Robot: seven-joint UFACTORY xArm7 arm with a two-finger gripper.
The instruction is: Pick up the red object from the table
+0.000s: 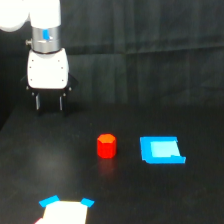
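desk (165,85): wide black glossy surface, fills most of the exterior view; dark backdrop is seen behind it.
arm (46,30): white xArm, seen at the upper part of the exterior view's left; wrist pointed straight down.
tool (49,102): two short dark fingers are seen hanging down with a narrow-to-moderate gap between them; nothing is held. It is raised over the desk, well apart from the target.
blue piece (161,150): larger flat bright blue item, laid just beside the target on the exterior view's right; not touched by it.
white-and-blue item (65,210): cut off at the bottom edge; what it is cannot be told.
red object (106,145): small red-orange chunky block, upright on the desk near centre, free on all sides.
step in hand: approach, judged as not yet begun; no contact is made.
how it is done well: the tool is to be carried toward the exterior view's right and nearer the camera, centred over the block, fingers opened wider than it before descent; the blue piece is to be avoided by the finger on that side; closure is judged best low on the block.
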